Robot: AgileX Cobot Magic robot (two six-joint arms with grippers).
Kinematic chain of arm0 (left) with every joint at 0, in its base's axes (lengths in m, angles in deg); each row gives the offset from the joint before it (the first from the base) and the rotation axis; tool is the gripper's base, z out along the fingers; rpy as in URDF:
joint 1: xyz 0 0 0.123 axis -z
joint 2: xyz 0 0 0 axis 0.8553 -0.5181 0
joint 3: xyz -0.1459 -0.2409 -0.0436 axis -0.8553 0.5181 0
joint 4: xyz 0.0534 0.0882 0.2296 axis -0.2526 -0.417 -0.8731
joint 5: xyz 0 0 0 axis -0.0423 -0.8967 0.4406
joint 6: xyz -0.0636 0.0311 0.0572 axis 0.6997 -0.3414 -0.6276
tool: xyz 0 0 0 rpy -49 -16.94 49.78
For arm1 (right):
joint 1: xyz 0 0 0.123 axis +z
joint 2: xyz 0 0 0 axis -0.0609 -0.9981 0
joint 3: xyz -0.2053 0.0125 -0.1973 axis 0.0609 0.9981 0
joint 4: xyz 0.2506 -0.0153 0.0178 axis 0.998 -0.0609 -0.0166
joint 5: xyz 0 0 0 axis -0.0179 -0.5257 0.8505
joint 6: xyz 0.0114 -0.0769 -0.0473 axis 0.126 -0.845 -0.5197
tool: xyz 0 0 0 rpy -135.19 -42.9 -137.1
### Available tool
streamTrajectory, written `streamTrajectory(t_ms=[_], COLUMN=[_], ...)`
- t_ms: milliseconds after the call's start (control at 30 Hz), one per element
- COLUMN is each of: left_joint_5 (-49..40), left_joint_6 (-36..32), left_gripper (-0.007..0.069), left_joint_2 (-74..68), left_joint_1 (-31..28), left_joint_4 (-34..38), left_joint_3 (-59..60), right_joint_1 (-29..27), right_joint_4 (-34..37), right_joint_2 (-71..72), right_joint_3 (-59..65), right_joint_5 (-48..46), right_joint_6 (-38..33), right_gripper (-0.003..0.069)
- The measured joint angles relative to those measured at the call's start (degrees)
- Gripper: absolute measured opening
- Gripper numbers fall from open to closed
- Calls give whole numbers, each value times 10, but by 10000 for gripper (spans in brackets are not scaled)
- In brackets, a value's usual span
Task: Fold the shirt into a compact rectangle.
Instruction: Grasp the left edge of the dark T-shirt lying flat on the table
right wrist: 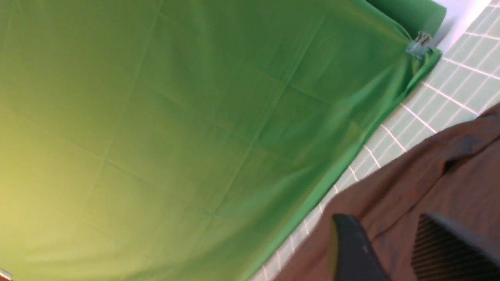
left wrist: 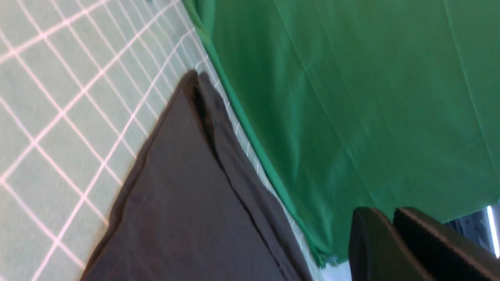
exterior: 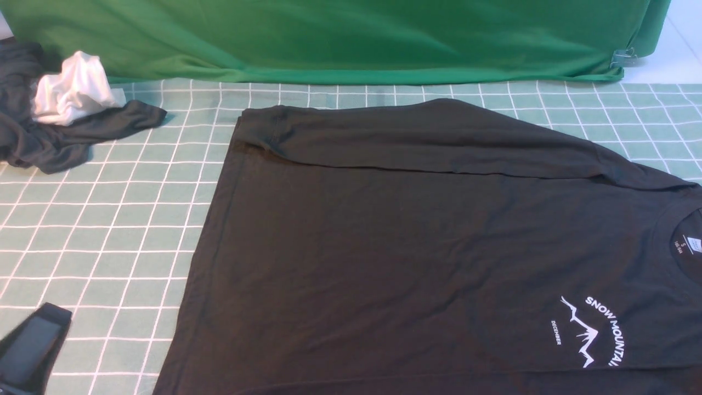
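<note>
Shirt laid lengthwise across the table, one end effector together, one apart

We list first the table (exterior: 109, 219), covered in green with a white grid. Its far side meets a green curtain (exterior: 351, 44), which has a clip (exterior: 625, 57) near its right end. Gridded surface shows left of the shirt (exterior: 384, 247), in a band between its far edge and the curtain, and at the far right. The shirt's right and near parts run out of the front view.

Item: the shirt, black, from left of centre to the right-hand side, print up. We record its hem at the left and its neck opening at the right, the long axis running roughly left to right. A folded strip lies along the far edge; a further fold line crosses near the front view's bottom. The white print (exterior: 589, 332) sits toward the neck.

Item: a dark garment (exterior: 60, 131), crumpled at the far left, well apart from the shirt, with a white cloth (exterior: 77, 88) against it.

Item: the left end effector (left wrist: 390, 222), fingers together, with nothing seen between them. Item: the right end effector (right wrist: 384, 220), fingers apart, the shirt visible beyond the gap.
</note>
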Motion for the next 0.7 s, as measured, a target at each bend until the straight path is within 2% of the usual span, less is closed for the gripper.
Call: streamTrajectory(t_ms=[133, 167, 267, 300, 333, 400, 433, 467, 567, 633, 700], left_joint_5=[21, 16, -36, -43, -113, -220, -231, -305, -439, -480, -492], left_joint_6=[0, -1, -7, -8, -17, -62, -68, -110, -174, -197, -211], left_gripper=[36, 36, 36, 36, 36, 36, 36, 36, 36, 39, 46], left_joint_2=[0, -5, -61, -67, -135, -223, -223, -297, -433, -515, -572], left_joint_1=[0, 0, 0, 0, 0, 0, 0, 0, 0, 2, 6], left_joint_4=[-1, -18, -73, -78, -112, -148, -150, -168, -186, -189, -192], left_joint_3=[-13, -45, -145, -153, -216, -285, -291, -328, -371, -373, -369], right_joint_1=[0, 0, 0, 0, 0, 0, 0, 0, 0, 0, 0], right_joint_4=[-4, -12, -31, -31, -37, -39, -39, -40, -40, -41, -41], right_joint_2=[0, -3, -36, -39, -78, -129, -134, -174, -257, -309, -345], right_joint_3=[-7, -35, -122, -130, -214, -286, -301, -342, -422, -448, -455], right_joint_5=[72, 79, 50, 45, -25, -104, -123, -185, -352, -431, -473], right_joint_6=[-37, -87, -238, -238, -355, -449, -457, -497, -534, -542, -545], right_gripper=[111, 62, 31, 31, 26, 25, 25, 25, 25, 25, 25])
